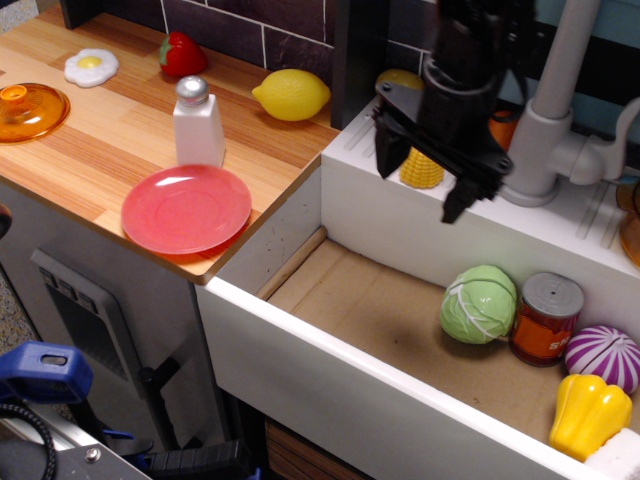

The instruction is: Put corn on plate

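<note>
The yellow bumpy corn [421, 170] stands on the white ledge behind the sink, partly hidden by my gripper. My gripper [422, 183] hangs over it, open, with one black finger [385, 152] left of the corn and the other [456, 201] to its right. I cannot tell if the fingers touch it. The red-pink plate [186, 208] lies empty on the wooden counter at the left, near its front edge.
A white salt shaker [197, 123], lemon [291, 95], strawberry [182, 54], fried egg [91, 67] and orange lid [29, 111] sit on the counter. The sink [390, 320] holds a cabbage [479, 304], can [546, 318], purple onion [602, 357] and yellow pepper [588, 414]. A grey faucet [545, 120] stands right of the gripper.
</note>
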